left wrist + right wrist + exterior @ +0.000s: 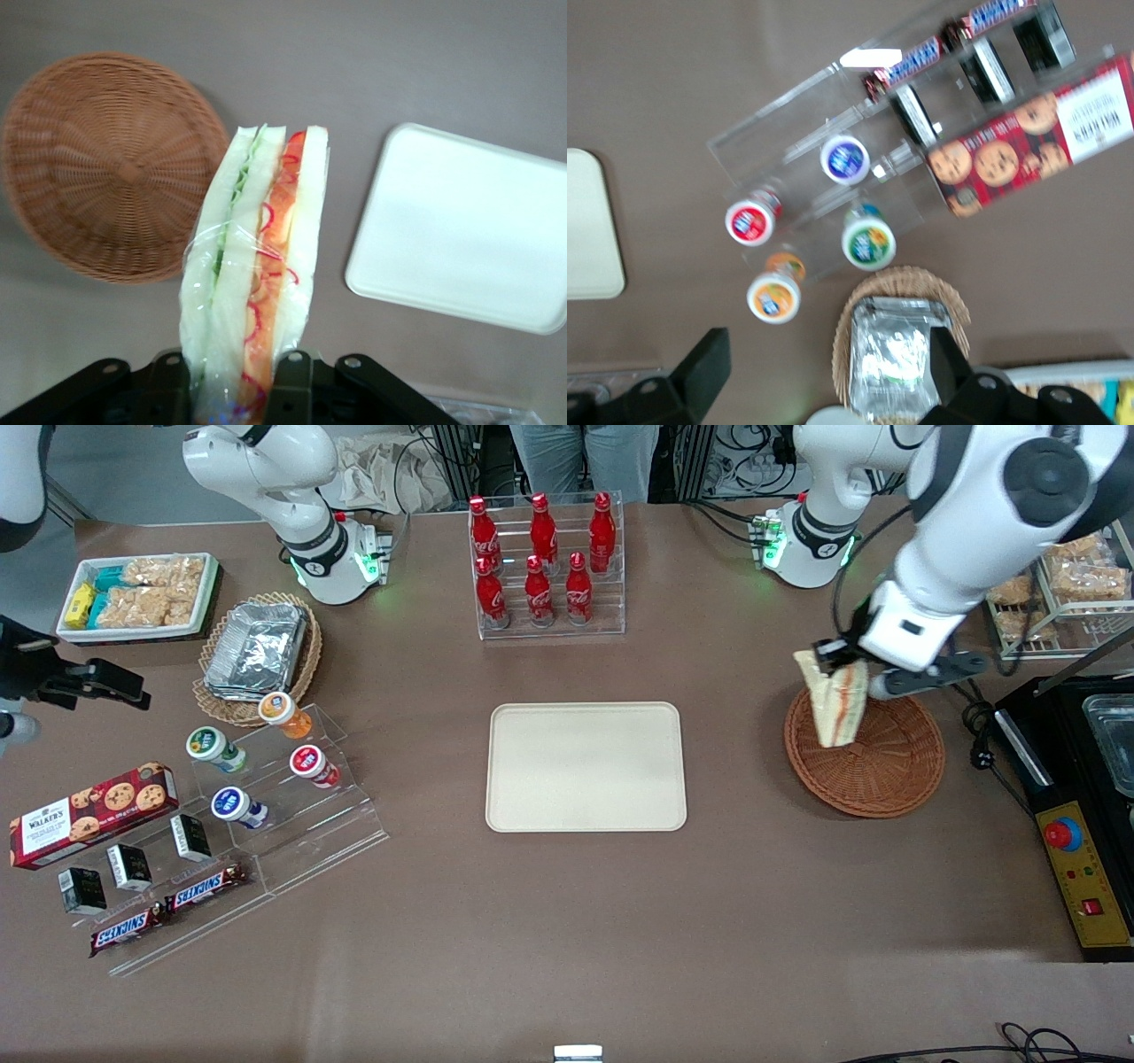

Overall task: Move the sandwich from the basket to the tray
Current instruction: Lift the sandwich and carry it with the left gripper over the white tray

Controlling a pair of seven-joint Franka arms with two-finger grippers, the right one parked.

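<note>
The cream tray (586, 766) lies flat in the middle of the tabletop, nothing on it. Toward the working arm's end sits the round wicker basket (873, 766). Above its rim the gripper (843, 657) is clamped on the wrapped sandwich (837, 701), which hangs with its point down, clear of the basket.

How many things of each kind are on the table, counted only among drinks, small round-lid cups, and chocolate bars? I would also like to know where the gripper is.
Red cola bottles in the clear rack: 6
Small cups with coloured round lids: 4
Snickers chocolate bars: 2
Total: 12
The left gripper is shut on the wrapped triangular white-bread sandwich, above the round reddish-brown wicker basket; the cream rectangular tray holds nothing.
</note>
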